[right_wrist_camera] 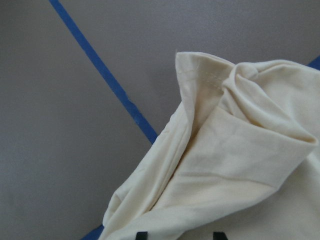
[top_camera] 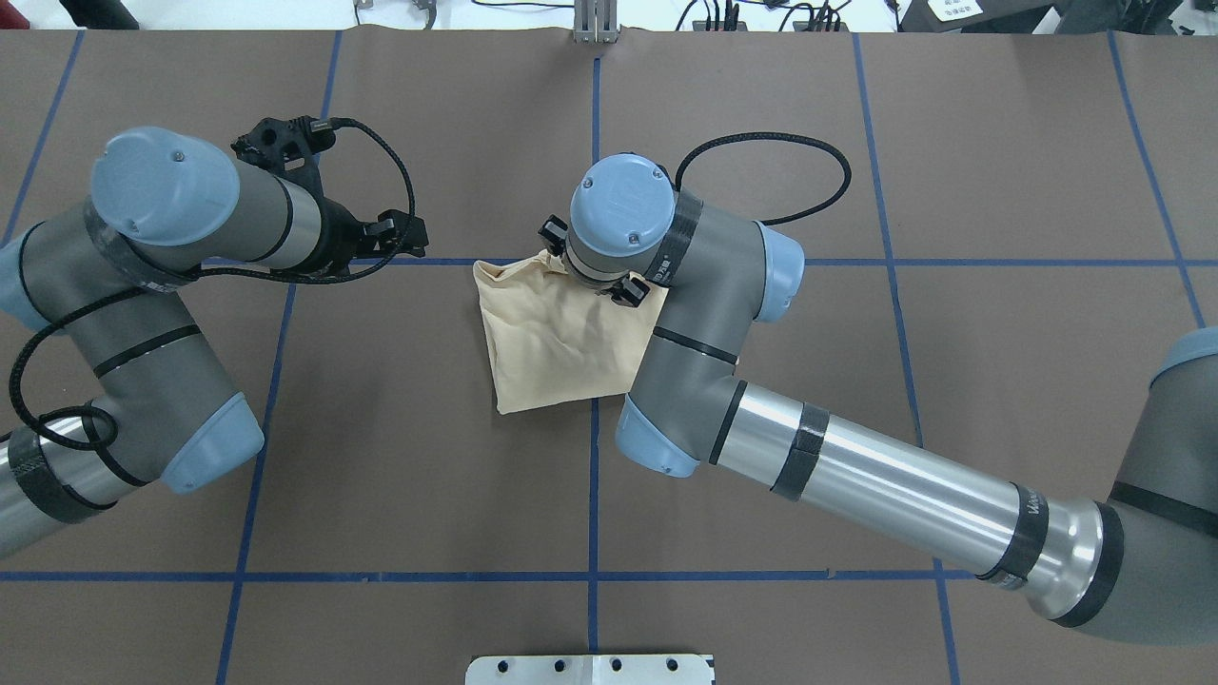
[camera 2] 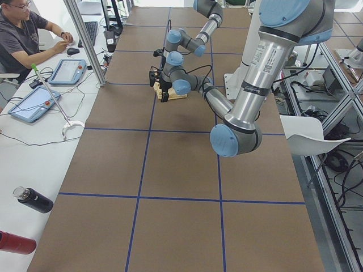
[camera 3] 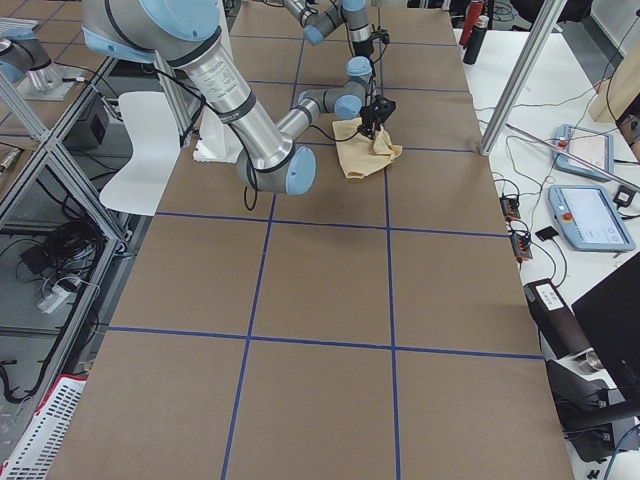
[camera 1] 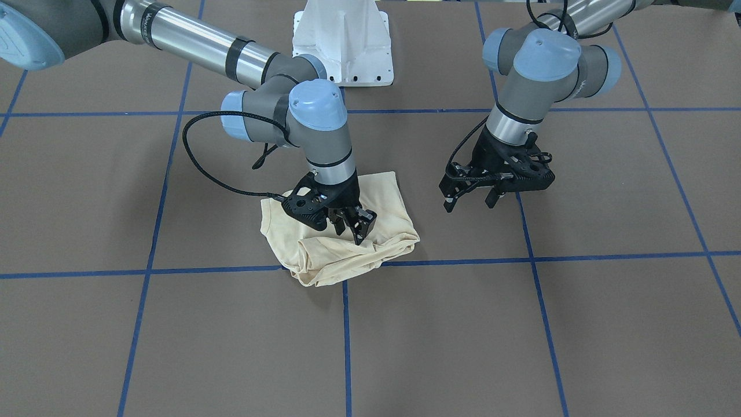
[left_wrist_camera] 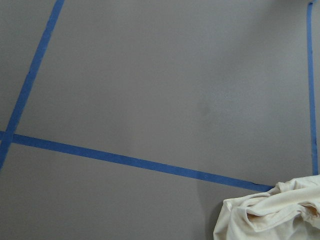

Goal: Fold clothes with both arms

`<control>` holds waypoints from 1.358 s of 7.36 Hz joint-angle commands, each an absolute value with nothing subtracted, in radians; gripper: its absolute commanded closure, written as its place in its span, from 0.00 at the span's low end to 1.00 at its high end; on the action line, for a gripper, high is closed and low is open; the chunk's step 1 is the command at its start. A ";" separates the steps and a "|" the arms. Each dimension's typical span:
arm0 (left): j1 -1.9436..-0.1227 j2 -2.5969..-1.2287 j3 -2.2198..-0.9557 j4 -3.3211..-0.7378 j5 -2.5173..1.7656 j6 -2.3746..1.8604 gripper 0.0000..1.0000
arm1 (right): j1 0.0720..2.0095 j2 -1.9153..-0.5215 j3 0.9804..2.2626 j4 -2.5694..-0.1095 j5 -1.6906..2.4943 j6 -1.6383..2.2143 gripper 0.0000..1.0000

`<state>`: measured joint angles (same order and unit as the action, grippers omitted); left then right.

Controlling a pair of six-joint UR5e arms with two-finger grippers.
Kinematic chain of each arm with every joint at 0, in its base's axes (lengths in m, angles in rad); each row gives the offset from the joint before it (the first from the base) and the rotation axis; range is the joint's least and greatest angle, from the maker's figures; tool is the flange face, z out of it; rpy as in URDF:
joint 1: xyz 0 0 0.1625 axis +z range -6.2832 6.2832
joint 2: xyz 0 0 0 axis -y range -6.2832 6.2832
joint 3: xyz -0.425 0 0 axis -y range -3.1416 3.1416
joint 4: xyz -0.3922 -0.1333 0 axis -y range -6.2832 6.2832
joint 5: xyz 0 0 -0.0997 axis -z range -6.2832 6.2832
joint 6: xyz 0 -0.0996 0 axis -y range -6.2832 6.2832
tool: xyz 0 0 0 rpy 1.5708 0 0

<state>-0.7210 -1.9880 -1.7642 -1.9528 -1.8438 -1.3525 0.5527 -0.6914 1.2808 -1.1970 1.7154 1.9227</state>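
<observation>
The pale cream-yellow shirt (camera 1: 341, 258) lies folded into a small bundle near the middle of the brown table, with rumpled folds along its far edge; no print shows. It also shows in the overhead view (top_camera: 552, 342), in the left wrist view (left_wrist_camera: 270, 215) and in the right wrist view (right_wrist_camera: 240, 150). My right gripper (camera 1: 349, 230) is open and points down, its fingertips (right_wrist_camera: 141, 234) just over the shirt's top layer and holding nothing. My left gripper (camera 1: 470, 202) is open and empty, a little above bare table off to the shirt's side.
The white pedestal base (camera 1: 341, 46) stands at the robot's edge of the table. Blue tape lines (camera 1: 346, 341) form a grid on the brown surface. An operator (camera 2: 22, 34) sits at a side bench with tablets (camera 2: 68, 71) and bottles (camera 2: 34, 200).
</observation>
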 commanded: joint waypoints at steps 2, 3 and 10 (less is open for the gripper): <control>-0.721 -1.988 -1.764 -1.953 -1.844 -1.354 0.01 | 0.557 -0.710 1.281 -1.131 1.671 2.055 0.45; -0.719 -1.988 -1.764 -1.953 -1.844 -1.356 0.01 | 0.555 -0.713 1.278 -1.137 1.661 2.074 0.44; -0.719 -1.988 -1.764 -1.953 -1.844 -1.356 0.01 | 0.535 -0.732 1.284 -1.147 1.645 2.109 0.39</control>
